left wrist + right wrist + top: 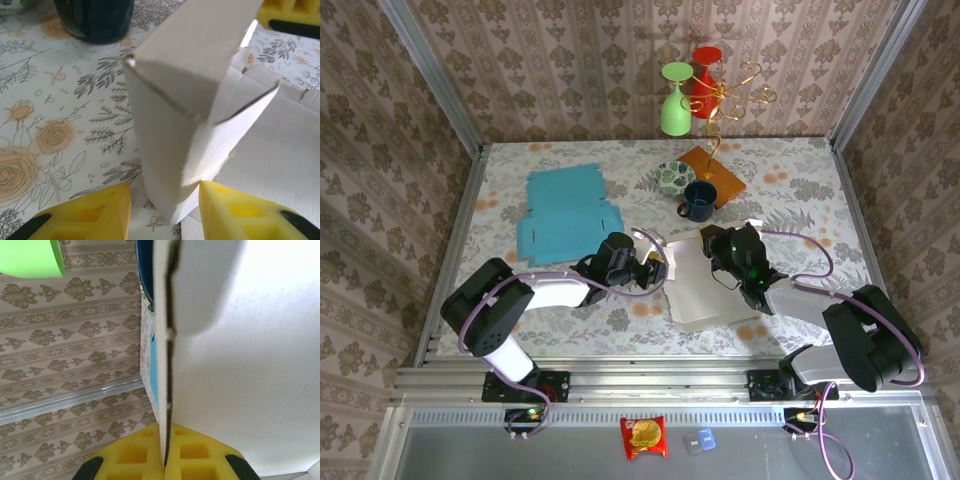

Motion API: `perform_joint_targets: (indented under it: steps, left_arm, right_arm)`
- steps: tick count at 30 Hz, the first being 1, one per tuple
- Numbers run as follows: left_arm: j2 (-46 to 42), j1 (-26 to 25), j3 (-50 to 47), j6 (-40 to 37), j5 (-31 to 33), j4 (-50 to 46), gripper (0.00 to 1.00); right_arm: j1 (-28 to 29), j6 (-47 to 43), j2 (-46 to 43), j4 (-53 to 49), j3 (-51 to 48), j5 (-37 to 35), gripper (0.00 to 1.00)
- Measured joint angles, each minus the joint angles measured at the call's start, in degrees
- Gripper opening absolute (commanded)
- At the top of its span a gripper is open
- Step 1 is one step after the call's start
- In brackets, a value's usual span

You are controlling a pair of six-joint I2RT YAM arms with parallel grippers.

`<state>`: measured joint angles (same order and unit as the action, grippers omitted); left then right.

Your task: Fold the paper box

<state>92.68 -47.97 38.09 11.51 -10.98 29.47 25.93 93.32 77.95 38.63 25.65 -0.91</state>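
Top external view: a white paper box [705, 295] is seen lying half-folded at the middle of the flowered table [800, 200], between the two grippers. One edge of its card is clamped tight by the right gripper [164, 455] and is pinched between the yellow fingers. A raised, folded flap is flanked by the left gripper [165, 200]. That flap is merely bracketed, not squeezed.

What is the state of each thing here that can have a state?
white paper box, partly folded, one flap raised
blue paper box, flat, unfolded
mug, upright
green glass, upside down
left tool, open around the raised flap
right tool, shut on the white paper box's edge
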Motion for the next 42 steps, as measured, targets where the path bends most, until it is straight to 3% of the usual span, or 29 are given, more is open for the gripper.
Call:
perform_joint_targets:
  steps: [8, 13, 28, 42]
  left_arm:
    - [1.1, -1.2, 1.4, 0.0, 2.2, 0.6, 0.39]
    - [2.1, -2.1, 2.6, 0.0, 4.5, 0.3, 0.44]
    - [4.3, -6.3, 4.8, 0.3, 16.1, -1.0, 0.27]
    - [6.6, -9.7, 9.4, 3.5, 28.6, -6.4, 0.18]
  right_arm:
    - [0.0, 0.0, 0.0, 0.0, 0.0, 0.0, 0.00]
    - [0.0, 0.0, 0.0, 0.0, 0.0, 0.0, 0.00]
    - [0.6, -0.6, 0.0, 4.3, -2.2, -0.7, 0.00]
    - [1.6, -0.2, 0.0, 4.8, -2.3, -3.7, 0.00]
